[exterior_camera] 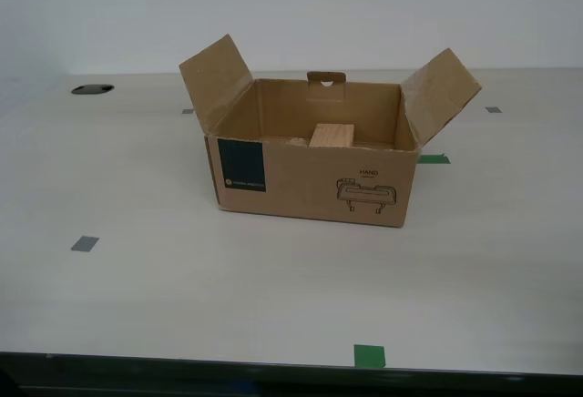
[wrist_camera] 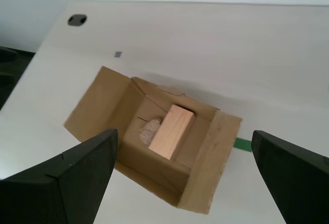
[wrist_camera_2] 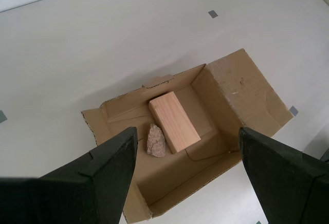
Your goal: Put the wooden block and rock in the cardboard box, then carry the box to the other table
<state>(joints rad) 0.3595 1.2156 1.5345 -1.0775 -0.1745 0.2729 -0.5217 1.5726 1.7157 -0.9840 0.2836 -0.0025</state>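
The cardboard box [exterior_camera: 314, 169] sits open on the pale desk [exterior_camera: 137, 306], well in from every edge, its side flaps splayed outward and its printed front facing the desk's near edge in the exterior view. Inside, the wooden block [wrist_camera_2: 174, 122] lies flat on the box floor with the rock [wrist_camera_2: 155, 140] touching one of its long sides, pointed end up. With both things already loaded, what seems to remain is the lift and the carry to the other table, which appears in no view.

The robot's first gripper [wrist_camera: 185, 183] and second gripper [wrist_camera_2: 187, 180] each hang above the box, fingers spread wide and holding nothing. One looks down past each end of the carton, a stance that would suit closing on opposite walls or flaps to raise it level, though that is a judgement from the pose alone.

From the exterior view neither arm is visible at all, and the box's front wall hides the rock almost completely and all but the top of the block. The wrist views cut off the fingers at the frame's edge, so the fingertips' height above the flaps cannot be judged. Small grey and green tape marks [exterior_camera: 369, 355] dot the desk.
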